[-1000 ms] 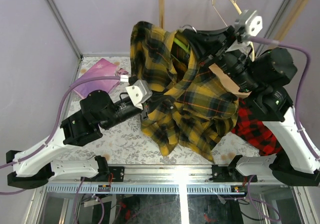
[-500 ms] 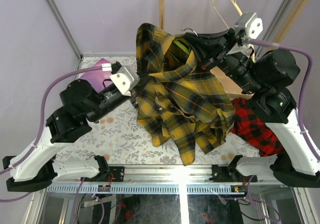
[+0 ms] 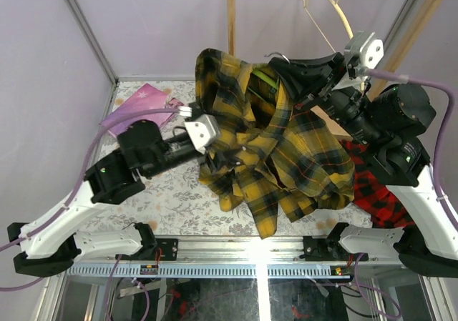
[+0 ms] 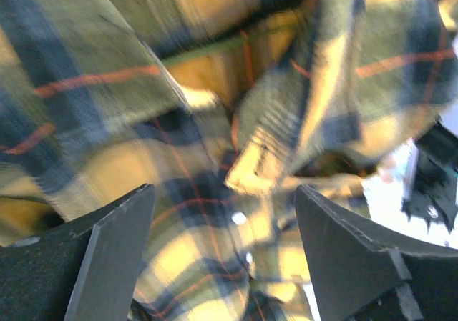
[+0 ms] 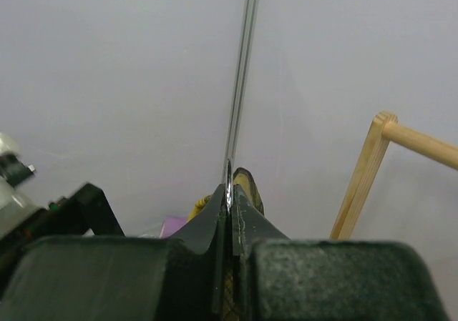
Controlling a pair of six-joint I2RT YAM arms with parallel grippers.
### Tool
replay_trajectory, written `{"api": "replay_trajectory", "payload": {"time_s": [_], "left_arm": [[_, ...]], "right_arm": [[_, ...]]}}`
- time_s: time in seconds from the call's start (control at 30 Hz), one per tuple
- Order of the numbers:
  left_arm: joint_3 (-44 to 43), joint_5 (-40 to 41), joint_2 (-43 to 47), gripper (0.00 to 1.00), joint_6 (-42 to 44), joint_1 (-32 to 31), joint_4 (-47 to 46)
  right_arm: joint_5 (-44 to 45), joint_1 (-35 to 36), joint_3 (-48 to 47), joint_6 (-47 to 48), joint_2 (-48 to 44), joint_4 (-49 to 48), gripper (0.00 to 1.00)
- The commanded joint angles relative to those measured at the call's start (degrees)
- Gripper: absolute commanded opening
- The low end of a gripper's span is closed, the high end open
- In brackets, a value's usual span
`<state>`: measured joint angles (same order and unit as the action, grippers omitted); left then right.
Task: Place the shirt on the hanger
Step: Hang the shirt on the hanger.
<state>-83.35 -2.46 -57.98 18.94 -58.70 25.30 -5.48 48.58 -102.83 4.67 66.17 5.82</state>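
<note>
Below the hanger [image 3: 262, 78], which the right gripper [image 5: 230, 192] pinches, the shirt [image 3: 286, 156] hangs draped, long axis vertical; the left gripper [image 4: 223, 192], jaws spread and empty, sits at its left flank.

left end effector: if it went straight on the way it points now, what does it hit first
The shirt. The left end effector stands open, and yellow plaid folds fill the wrist view straight ahead. The blur hides how near they are.

The yellow-and-black plaid flannel shirt [image 3: 279, 156] drapes over the thin pale yellow-green clothes hanger [image 3: 259, 78] above the floral-patterned tabletop [image 3: 164, 199]; a red-and-black plaid garment [image 3: 372, 192] lies there, to its right.
</note>
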Motion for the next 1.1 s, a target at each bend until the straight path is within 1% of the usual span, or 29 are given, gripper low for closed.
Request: {"api": "replay_trajectory", "payload": {"time_s": [0.0, 0.1, 0.2, 0.3, 0.37, 0.5, 0.6, 0.7, 0.83, 0.9, 0.97, 1.0, 1.07], "left_arm": [[7.48, -3.95, 3.79, 0.81, -3.83, 0.45, -2.88], [13.12, 3.01, 8.61, 0.84, -4.62, 0.41, -5.08], [15.88, 10.32, 12.31, 0.84, -4.32, 0.46, -4.69], [17.4, 13.11, 16.77, 0.84, -2.86, 0.39, -4.72], [18.04, 13.99, 19.08, 0.84, -0.23, 0.41, -4.52], [18.2, 14.24, 20.96, 0.86, 4.43, 0.41, -1.83], [18.82, 13.29, 20.74, 0.88, 5.55, 0.42, -0.84], [20.43, 10.72, 20.17, 0.92, 4.01, 0.37, -2.62], [23.67, 5.31, 19.45, 0.93, 1.48, 0.38, -7.13], [25.66, 4.76, 19.05, 0.93, 1.17, 0.36, -9.33], [27.47, 6.75, 18.16, 0.88, 1.14, 0.37, -11.21], [28.05, 7.35, 17.35, 0.82, 1.41, 0.42, -11.16], [28.17, 8.06, 15.78, 0.65, 2.36, 0.35, -9.64]], "right_arm": [[1.28, -0.43, 2.86, -1.24, -4.28, -5.79, 0.0], [0.91, -0.41, 7.01, -2.73, -7.93, -4.94, 0.0], [-1.49, -0.44, 9.92, -4.47, -11.52, -1.59, 0.0], [-4.29, -0.47, 12.26, -5.66, -14.58, 1.99, 0.0], [-6.97, -0.42, 13.93, -6.29, -16.91, 4.06, 0.0], [-11.57, -0.48, 17.67, -8.16, -20.95, 5.67, 0.0], [-12.98, -0.41, 20.4, -10.1, -23.65, 4.99, 0.0], [-13.13, -0.43, 22.7, -12.5, -25.64, 3.71, 0.0], [-13.34, -0.42, 24.83, -14.24, -27.09, 2.28, 0.0], [-14.01, -0.44, 25.2, -15.01, -27.37, 2.11, 0.0], [-14.94, -0.42, 25.37, -15.83, -27.63, 1.8, 0.0], [-15.34, -0.41, 25.46, -16.28, -27.82, 1.6, 0.0], [-15.88, -0.44, 25.62, -16.78, -28.22, 1.38, 0.0]]}}
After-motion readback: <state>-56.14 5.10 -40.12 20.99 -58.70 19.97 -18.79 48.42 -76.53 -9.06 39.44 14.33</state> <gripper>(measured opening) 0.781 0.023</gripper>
